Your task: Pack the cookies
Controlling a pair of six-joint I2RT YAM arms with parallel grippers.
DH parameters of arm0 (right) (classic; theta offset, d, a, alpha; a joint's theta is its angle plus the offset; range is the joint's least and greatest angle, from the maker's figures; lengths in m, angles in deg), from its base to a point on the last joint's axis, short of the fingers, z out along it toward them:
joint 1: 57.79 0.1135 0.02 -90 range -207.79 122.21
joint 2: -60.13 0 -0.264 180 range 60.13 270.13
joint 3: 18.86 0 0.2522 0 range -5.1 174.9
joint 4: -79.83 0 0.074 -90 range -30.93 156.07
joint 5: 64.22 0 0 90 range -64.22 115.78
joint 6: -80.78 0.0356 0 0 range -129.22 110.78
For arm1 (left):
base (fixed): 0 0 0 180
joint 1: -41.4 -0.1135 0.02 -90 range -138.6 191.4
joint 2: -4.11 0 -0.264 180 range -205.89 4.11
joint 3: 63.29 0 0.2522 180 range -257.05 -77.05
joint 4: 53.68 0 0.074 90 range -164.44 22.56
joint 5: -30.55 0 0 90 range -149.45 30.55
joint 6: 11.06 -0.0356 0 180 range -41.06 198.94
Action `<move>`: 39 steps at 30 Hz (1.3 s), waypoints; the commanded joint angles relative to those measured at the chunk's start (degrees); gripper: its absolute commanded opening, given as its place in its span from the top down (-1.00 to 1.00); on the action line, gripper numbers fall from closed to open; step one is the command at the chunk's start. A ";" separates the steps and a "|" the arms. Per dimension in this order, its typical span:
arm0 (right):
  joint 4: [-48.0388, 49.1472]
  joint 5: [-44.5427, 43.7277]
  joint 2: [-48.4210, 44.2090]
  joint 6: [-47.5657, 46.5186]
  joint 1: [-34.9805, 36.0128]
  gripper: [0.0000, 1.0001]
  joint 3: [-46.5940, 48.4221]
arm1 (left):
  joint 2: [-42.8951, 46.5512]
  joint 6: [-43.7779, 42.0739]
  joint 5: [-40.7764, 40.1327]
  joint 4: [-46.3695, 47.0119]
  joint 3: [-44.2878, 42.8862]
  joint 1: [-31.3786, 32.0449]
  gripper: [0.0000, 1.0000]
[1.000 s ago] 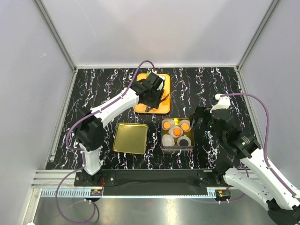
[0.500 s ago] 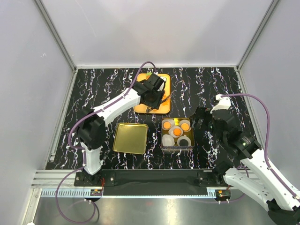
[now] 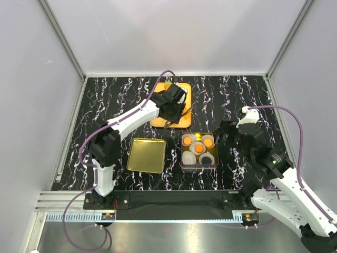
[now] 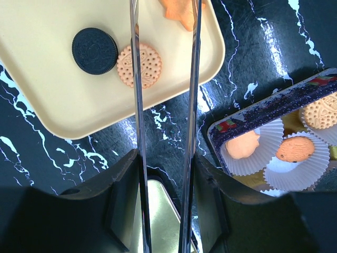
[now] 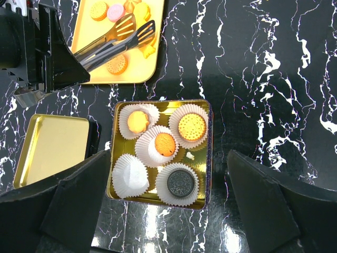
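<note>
My left gripper [image 3: 171,101] is shut on a pair of metal tongs [image 4: 136,105], whose two blades stand apart over the orange tray [image 3: 179,122]. On the tray lie loose cookies: a black one [image 4: 95,50], an orange one [image 4: 139,65], and in the right wrist view a pink one [image 5: 116,11] and further orange ones [image 5: 98,9]. The open tin [image 5: 204,153] holds white paper cups with an orange cookie [image 5: 165,143], a yellow one [image 5: 192,125], a black one [image 5: 180,182] and another orange one [image 5: 138,120]. One cup [image 5: 130,173] is empty. My right gripper [image 5: 168,211] is open to the right of the tin.
The gold lid [image 3: 147,155] lies flat left of the tin, below the tray. The black marbled tabletop [image 3: 242,100] is walled by grey panels at the left, back and right. A small crumb [image 5: 190,156] lies in the tin.
My left gripper with the tongs has hardly moved over the tray. The right arm has hardly moved.
</note>
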 commanded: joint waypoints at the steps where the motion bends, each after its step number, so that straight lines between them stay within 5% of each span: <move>1: 0.95 -0.87 -0.48 0.44 0.25 -0.99 0.54 | 0.41 -0.92 1.26 2.13 -0.28 -0.21 0.09; 39: 1.39 0.01 -1.01 1.49 0.25 -0.99 0.19 | 4.28 -1.63 5.12 -0.06 -0.19 -1.44 0.07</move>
